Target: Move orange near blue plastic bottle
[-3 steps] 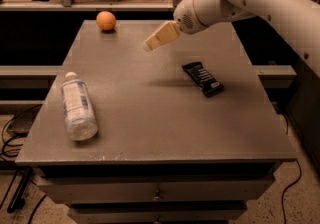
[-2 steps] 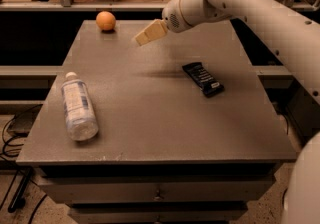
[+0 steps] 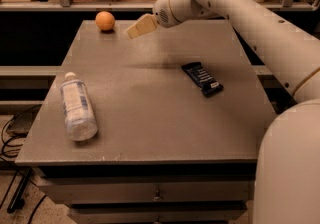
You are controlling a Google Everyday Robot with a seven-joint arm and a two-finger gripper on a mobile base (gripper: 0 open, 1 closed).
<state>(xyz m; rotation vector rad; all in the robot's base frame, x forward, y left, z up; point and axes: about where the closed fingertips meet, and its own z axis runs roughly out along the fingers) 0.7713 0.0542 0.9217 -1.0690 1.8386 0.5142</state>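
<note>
While the blue plastic bottle (image 3: 77, 110) lies on its side at the front left of the table (image 3: 150, 133), cap pointing away, a dark snack bar wrapper (image 3: 202, 79) sits mid-right. Further back, the gripper (image 3: 141, 26) hangs over the far part of the top, aimed left at the orange (image 3: 105, 20), near it but not touching. Honestly can't tell if it's open or closed. The orange is at the far left, well apart from the bottle.
</note>
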